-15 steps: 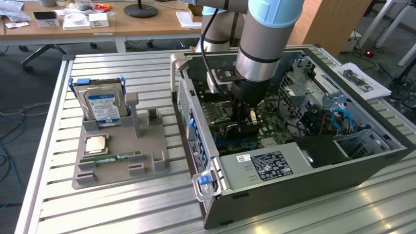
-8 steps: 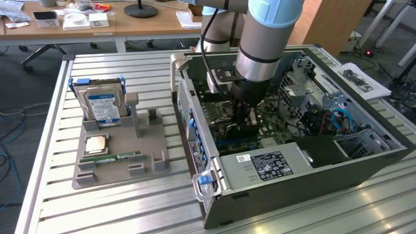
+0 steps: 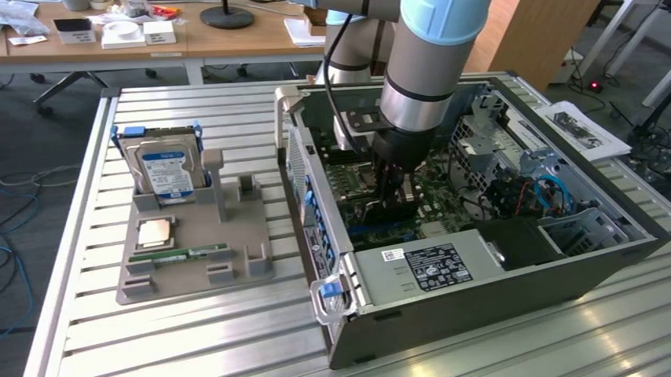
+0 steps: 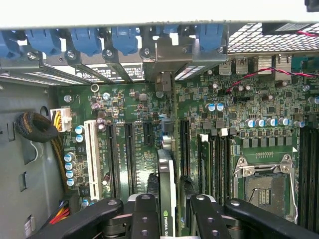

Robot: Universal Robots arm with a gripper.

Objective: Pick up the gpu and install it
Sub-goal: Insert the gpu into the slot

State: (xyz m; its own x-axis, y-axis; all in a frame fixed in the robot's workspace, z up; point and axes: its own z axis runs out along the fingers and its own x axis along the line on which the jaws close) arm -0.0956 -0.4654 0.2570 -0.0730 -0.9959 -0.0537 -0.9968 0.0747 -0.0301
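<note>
gpu (image 4: 167,189): stands on its long edge inside the open computer case (image 3: 493,290), over the expansion slots of the motherboard (image 4: 144,149). It lies between the white slot (image 4: 91,154) and the CPU socket (image 4: 264,186), and its end points at the rear bracket openings under the blue latches (image 4: 84,40).
Seating: I cannot tell whether its lower edge is in a slot or just above it.
Gripper (image 3: 395,210): reaches straight down into the case, with the card between its links.
Jaws: they flank the card's upper edge, but I cannot tell if they are clenched on it or released.
Handling, as I judge it: light and stiff but fragile. It is a bare circuit card with a plastic cooler face, and its thin edge could slip or tilt.
Where to hold: on the two broad faces near the middle of the top edge, clear of the contact edge and the metal bracket.
Case position: toward the tabletop's (image 3: 157,338) edge on the exterior view's right.
Parts holder (image 3: 236,267): near the opposite edge, carrying the hard drive (image 3: 168,174), a processor (image 3: 155,232) and the memory stick (image 3: 194,254).
</note>
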